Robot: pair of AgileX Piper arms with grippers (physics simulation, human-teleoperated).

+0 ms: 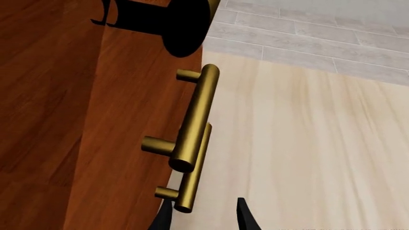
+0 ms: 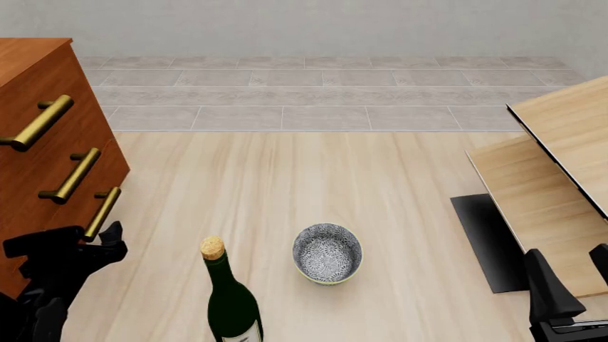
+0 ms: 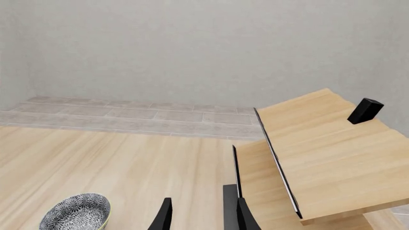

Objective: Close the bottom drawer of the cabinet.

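The reddish-brown cabinet (image 2: 59, 78) stands at the far left, with three brass bar handles. The bottom drawer (image 2: 45, 219) carries the lowest handle (image 2: 102, 212). I cannot tell how far it stands out. My left gripper (image 2: 100, 239) is open, right at the near end of that handle. In the left wrist view the gripper (image 1: 204, 218) has the thin lowest handle (image 1: 193, 165) ending just inside one fingertip (image 1: 164, 216), beside the cabinet front (image 1: 51, 96). My right gripper (image 2: 570, 274) is open and empty at the bottom right, far from the cabinet. It also shows in the right wrist view (image 3: 204, 218).
A dark green corked bottle (image 2: 230, 296) stands in front of me, with a patterned bowl (image 2: 328, 253) (image 3: 75, 213) beside it. Pale light-wood furniture (image 2: 560, 178) (image 3: 332, 148) on a black base (image 2: 486, 242) fills the right side.
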